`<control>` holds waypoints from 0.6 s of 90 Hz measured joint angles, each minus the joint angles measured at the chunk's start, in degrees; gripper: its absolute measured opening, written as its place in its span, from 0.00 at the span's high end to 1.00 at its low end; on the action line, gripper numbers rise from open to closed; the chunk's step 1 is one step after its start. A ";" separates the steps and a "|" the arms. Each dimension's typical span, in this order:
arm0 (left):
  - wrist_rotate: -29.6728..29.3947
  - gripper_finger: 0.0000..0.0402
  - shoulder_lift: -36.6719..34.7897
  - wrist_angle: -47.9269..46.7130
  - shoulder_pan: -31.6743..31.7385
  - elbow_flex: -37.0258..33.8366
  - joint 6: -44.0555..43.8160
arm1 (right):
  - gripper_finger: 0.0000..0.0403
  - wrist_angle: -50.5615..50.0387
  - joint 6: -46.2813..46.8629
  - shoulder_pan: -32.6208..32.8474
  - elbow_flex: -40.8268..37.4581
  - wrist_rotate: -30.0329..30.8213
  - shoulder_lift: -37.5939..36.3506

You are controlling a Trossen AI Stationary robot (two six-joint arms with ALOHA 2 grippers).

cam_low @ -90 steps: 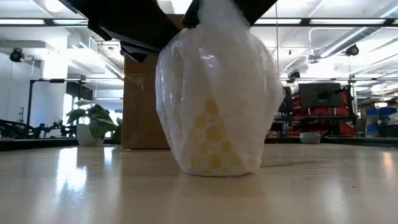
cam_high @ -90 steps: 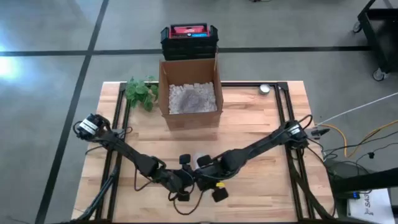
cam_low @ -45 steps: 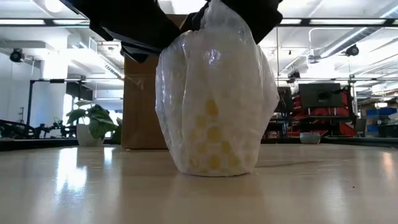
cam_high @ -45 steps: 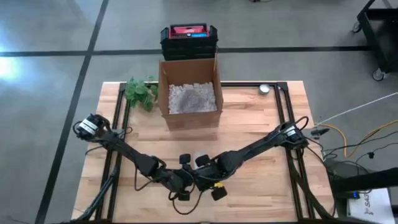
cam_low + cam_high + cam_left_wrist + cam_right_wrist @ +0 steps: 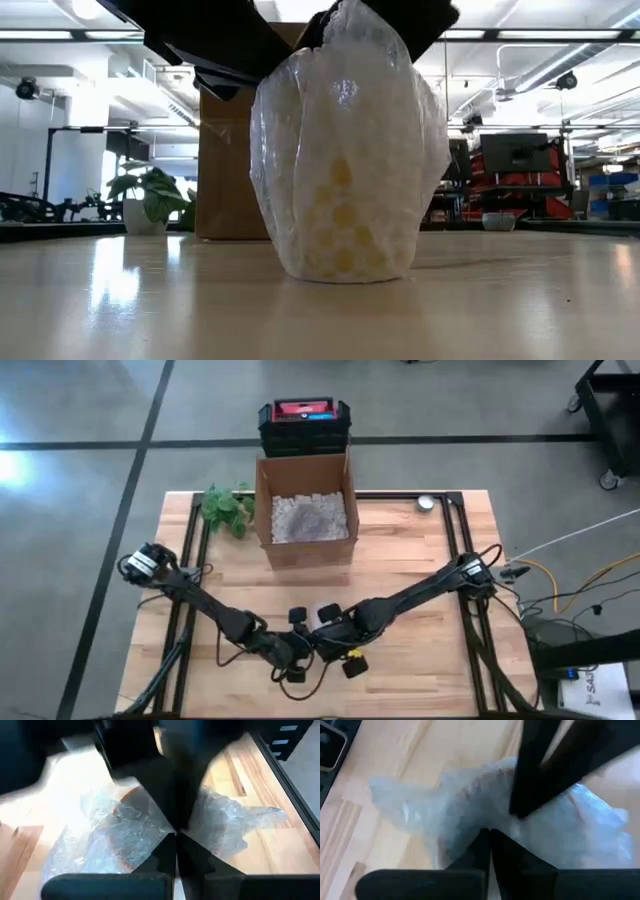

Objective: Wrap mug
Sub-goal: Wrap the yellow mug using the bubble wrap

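A: Where was the mug?

B: Near the front edge of the wooden table, low in the middle of the high view. In the low view it filled the centre of the frame, standing on the tabletop inside a cloudy bubble wrap bundle. A yellowish shape showed through the lower half of the plastic.

A: And the arms?

B: Both met right over it. The left gripper came in from the lower left of the high view and the right gripper from the lower right, the two nearly touching above the bundle.

A: Were they clenched?

B: In the left wrist view the two dark fingers lay pressed together at the bottom centre, pinching a fold of the wrap. The right wrist view showed the same: its fingers were closed on the plastic, with the crumpled film spreading out to both sides.

A: Anything at the top of the bundle?

B: In the low view the wrap was gathered into a peak at the upper centre, disappearing between the dark arm parts.

A: What else stood on the table?

B: An open cardboard box with pale filler at the upper centre of the high view, a green plant just left of it, and a small round silver object toward the upper right. A black and red case sat beyond the box, on the floor.
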 joint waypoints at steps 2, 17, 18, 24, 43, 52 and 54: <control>-0.01 1.00 0.00 0.00 0.00 0.00 0.00 | 1.00 -0.38 0.03 0.00 0.00 0.00 -0.30; 0.00 1.00 0.00 0.00 0.00 0.00 0.00 | 1.00 -0.67 -0.48 -0.07 0.00 3.13 -0.54; 0.00 1.00 0.00 0.00 0.00 0.00 0.00 | 1.00 -0.64 -0.58 -0.08 0.00 3.50 -0.54; 0.00 1.00 0.00 0.00 0.00 0.00 0.00 | 1.00 -0.52 -0.72 -0.31 0.04 4.93 -0.52; -0.02 1.00 0.00 -0.17 -0.02 0.00 -0.02 | 1.00 3.36 -0.52 -1.01 -1.60 6.12 0.70; -0.04 1.00 0.00 -0.09 -0.09 0.00 -0.04 | 1.00 6.25 -0.87 -0.94 -3.26 5.79 1.92; -0.04 1.00 0.00 0.02 -0.02 0.00 0.02 | 1.00 6.75 -0.72 -0.94 -3.72 5.62 2.24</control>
